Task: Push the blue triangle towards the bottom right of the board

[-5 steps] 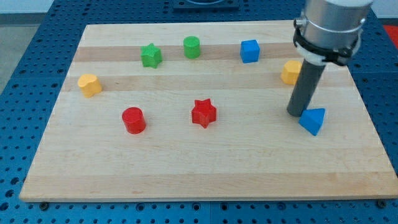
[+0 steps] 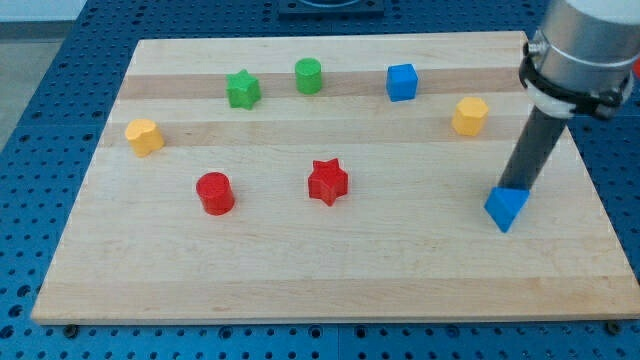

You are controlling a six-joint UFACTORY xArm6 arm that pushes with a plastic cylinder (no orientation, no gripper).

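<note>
The blue triangle (image 2: 506, 208) lies on the wooden board (image 2: 330, 260) near the view's right edge, below the middle. My tip (image 2: 514, 186) rests right at the triangle's upper edge, touching it from the view's top. The dark rod leans up towards the view's upper right.
A yellow block (image 2: 469, 116) sits above and left of my tip. A blue cube (image 2: 401, 81), a green cylinder (image 2: 308, 76) and a green star (image 2: 242, 89) line the top. A red star (image 2: 327, 182), a red cylinder (image 2: 214, 192) and a yellow block (image 2: 144, 136) lie to the left.
My tip has moved to the view's right, from the triangle's upper left to directly above it. The blue triangle has shifted slightly down and turned.
</note>
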